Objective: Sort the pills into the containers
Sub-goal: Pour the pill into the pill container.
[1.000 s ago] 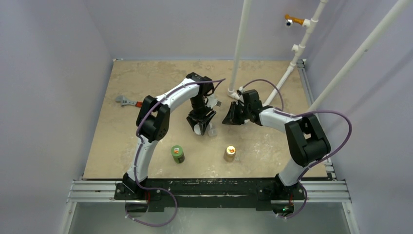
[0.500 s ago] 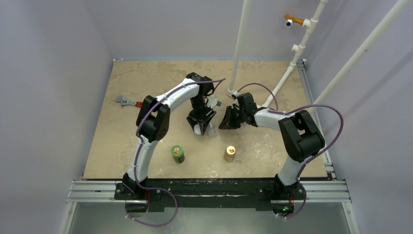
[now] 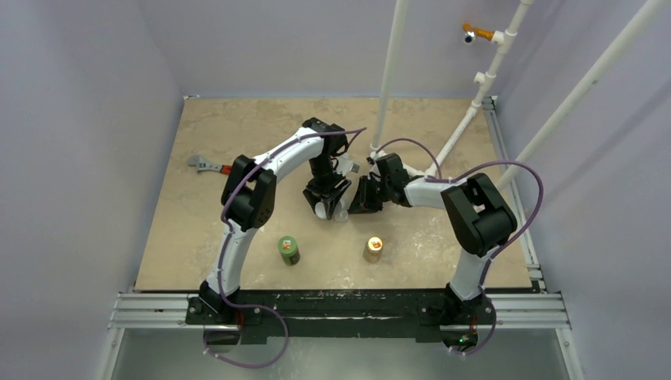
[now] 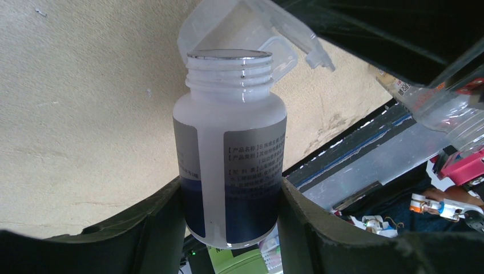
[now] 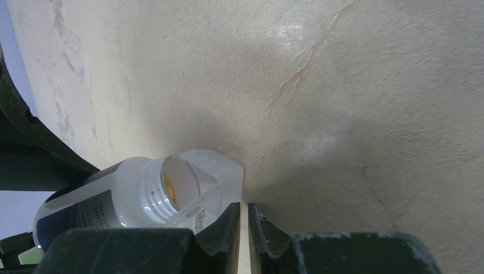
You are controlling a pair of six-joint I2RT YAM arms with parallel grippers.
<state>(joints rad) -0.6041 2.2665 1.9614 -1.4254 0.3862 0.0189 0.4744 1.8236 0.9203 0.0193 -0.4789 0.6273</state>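
Left gripper (image 4: 231, 200) — bottle (image 4: 228, 114), Chinese-print label (image 4: 254, 171).

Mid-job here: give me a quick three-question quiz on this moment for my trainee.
1. True or false: the white bottle gripped by the left gripper has its cap on.
2. The bottle's mouth points at: A) a transparent case; B) a metal tray; C) a cardboard box.
3. Fill in: the right gripper has its jaws ____ (open or shut).

Key: 1 false; 2 A; 3 shut.
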